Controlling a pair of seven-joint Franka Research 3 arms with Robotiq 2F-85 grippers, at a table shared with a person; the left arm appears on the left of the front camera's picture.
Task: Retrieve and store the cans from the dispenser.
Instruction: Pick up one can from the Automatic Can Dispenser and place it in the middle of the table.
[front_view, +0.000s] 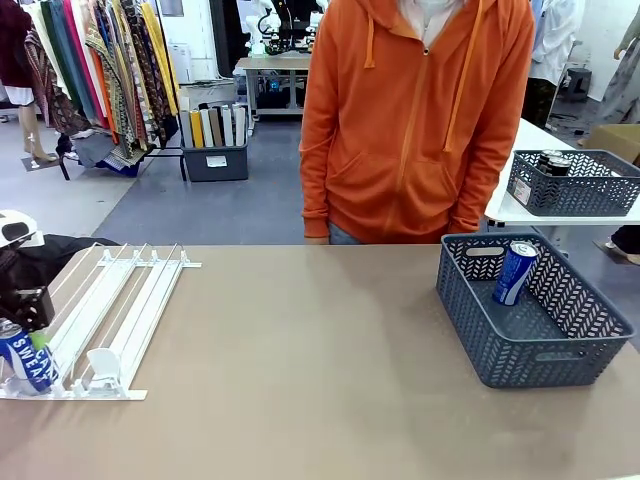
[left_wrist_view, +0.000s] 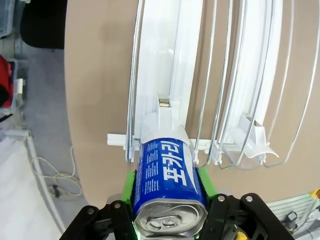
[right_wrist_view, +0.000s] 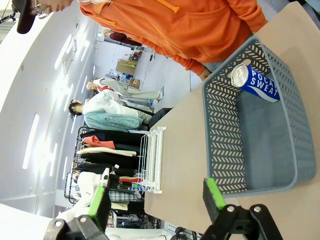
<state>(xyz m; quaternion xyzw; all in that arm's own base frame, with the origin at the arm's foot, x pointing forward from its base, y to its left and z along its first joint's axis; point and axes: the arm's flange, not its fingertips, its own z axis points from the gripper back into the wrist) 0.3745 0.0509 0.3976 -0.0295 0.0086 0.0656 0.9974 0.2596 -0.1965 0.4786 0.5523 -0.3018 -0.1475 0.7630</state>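
The dispenser is a low white rack of rails at the table's left. At its front left end lies a blue can with white lettering. My left gripper hangs over that end. In the left wrist view its green pads press both sides of this can, whose silver top faces the camera, at the end of the dispenser's lane. A second blue can leans inside the grey basket on the right. My right gripper is open above the table beside that basket.
A person in an orange hoodie stands at the far edge, opposite the middle. On a white side table behind, another dark basket holds dark cans. Bare table lies between the dispenser and the grey basket.
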